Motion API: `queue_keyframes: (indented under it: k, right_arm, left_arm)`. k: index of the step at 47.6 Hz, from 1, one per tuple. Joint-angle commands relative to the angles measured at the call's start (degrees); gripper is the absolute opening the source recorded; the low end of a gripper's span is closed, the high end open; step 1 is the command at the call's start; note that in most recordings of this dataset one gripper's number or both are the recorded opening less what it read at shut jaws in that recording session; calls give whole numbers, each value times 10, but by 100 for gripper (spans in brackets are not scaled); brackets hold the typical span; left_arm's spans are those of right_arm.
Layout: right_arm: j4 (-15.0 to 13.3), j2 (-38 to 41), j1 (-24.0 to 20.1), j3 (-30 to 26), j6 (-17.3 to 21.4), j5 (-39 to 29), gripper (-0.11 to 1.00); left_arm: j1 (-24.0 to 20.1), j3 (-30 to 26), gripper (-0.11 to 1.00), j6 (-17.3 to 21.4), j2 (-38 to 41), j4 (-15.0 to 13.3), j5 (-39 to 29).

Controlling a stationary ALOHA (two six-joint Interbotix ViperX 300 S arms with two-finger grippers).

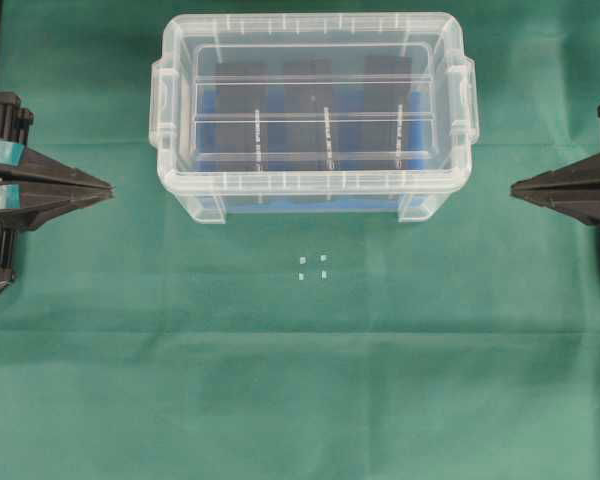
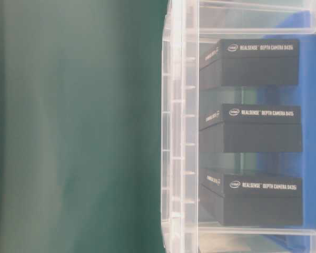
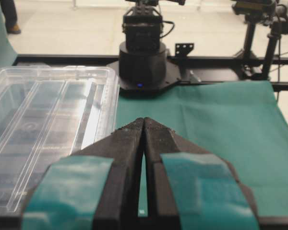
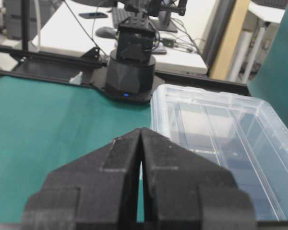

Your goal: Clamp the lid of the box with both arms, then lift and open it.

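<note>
Lid (image 1: 315, 100) sits flat on the box (image 1: 310, 195), closed, at the back centre of the green cloth (image 1: 300, 390), between my two grippers and well apart from both. Lid is clear plastic, rounded corners, raised rim, two long ridges running its length. Box is a deep clear tub with handle lugs at both ends and a blue floor.

Inside: three black blocks (image 2: 250, 62) in a row. Table-level view, which shows the scene turned sideways, gives white print on each: "REALSENSE DEPTH CAMERA D435i" ("D415" on the middle one) with a small oval logo, too small to read. That view cuts the box off at the right, top and bottom; overhead, the blocks are blurred through the lid.

Four tiny white marks (image 1: 312, 266) in a square on the cloth in front of the box; can't tell what they are.

My left gripper (image 1: 108, 189) is black, pointed, with teal tape bands; tips pressed together, nothing held. My right gripper (image 1: 515, 187) is plain black, tips also together, nothing held. Both arms cut off at the overhead frame edges. Each wrist view shows the opposite arm's black base (image 3: 143, 57) beyond the cloth.
</note>
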State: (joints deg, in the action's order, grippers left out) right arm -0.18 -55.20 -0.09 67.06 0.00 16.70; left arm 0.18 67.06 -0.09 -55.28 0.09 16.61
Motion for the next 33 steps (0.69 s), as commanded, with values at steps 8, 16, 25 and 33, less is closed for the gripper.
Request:
queue_keyframes:
  k: [8, 16, 25, 33]
  right_arm:
    - [1, 19, 0, -34, 1, -61, 0]
    - [0, 19, 0, -61, 0, -117, 0]
    - [-1, 20, 24, -70, -2, -131, 0]
    - [-2, 24, 71, -74, -3, -131, 0]
  left_arm:
    - [-2, -25, 0, 6, -10, 6, -61]
    - [-3, -26, 0, 6, -26, 6, -83]
    - [-19, -29, 0, 6, -29, 6, -91]
    - [-62, -33, 0, 7, -25, 7, -91]
